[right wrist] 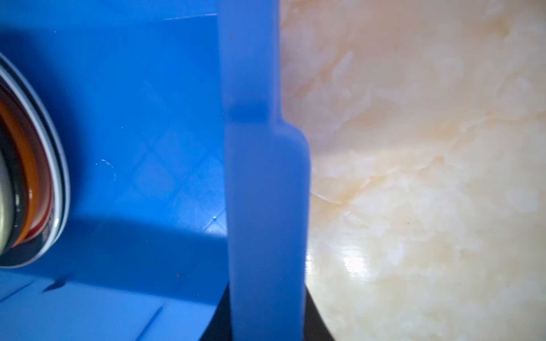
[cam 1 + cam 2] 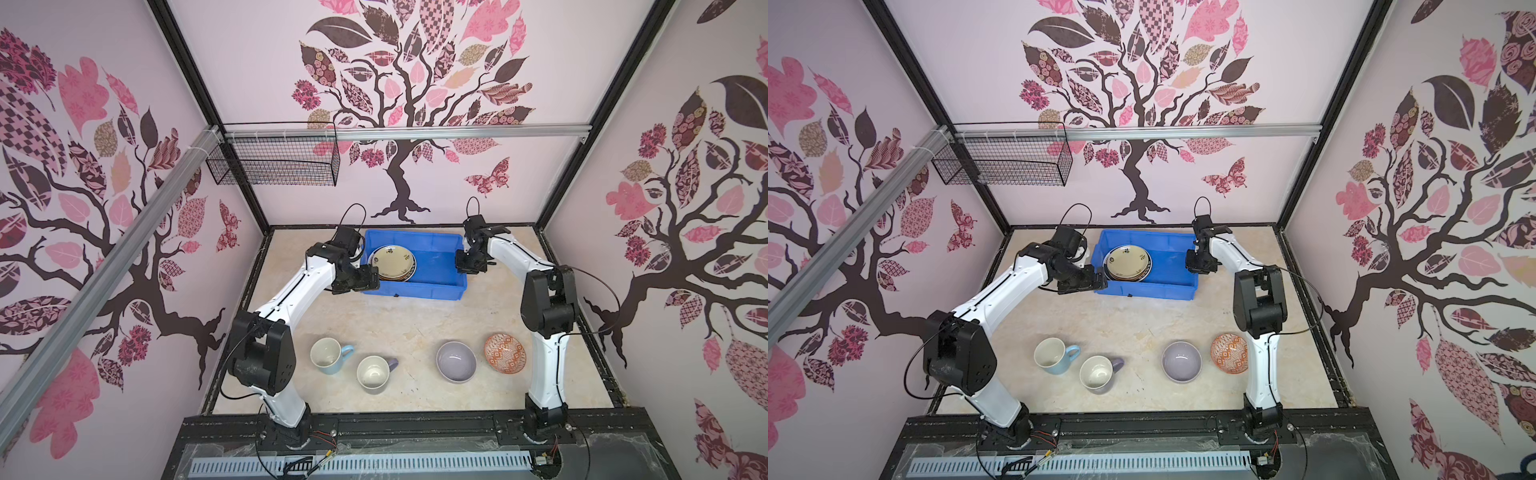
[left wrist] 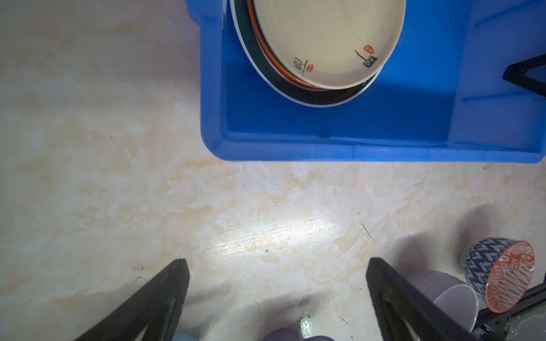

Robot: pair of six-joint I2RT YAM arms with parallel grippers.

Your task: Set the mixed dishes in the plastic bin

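Blue plastic bin (image 2: 419, 291): it is placed at the far middle of the table (image 2: 395, 324), with one long wall turned toward the robot.
Plates (image 2: 392, 262): a stack is laid in the left half of the bin. A cream plate is on top, and orange, dark and white rims are seen under it.
Right gripper (image 2: 469, 266): it is lowered onto the right wall of the bin. In the right wrist view the rim is seen between the jaws, which are closed against both of its sides.
Left gripper (image 3: 276, 262): it is held over the table just beside the front left corner of the bin. The jaws are spread wide and nothing is held.
Mugs: the light-blue mug (image 2: 328, 355) and the lavender mug (image 2: 374, 374) are standing upright, just beside each other, at the near left.
Bowls: the lavender bowl (image 2: 456, 360) and the orange-white patterned bowl (image 2: 504, 353) are set side by side at the near right.
Wire basket (image 2: 274, 160): it is hung on the rail at the back left.
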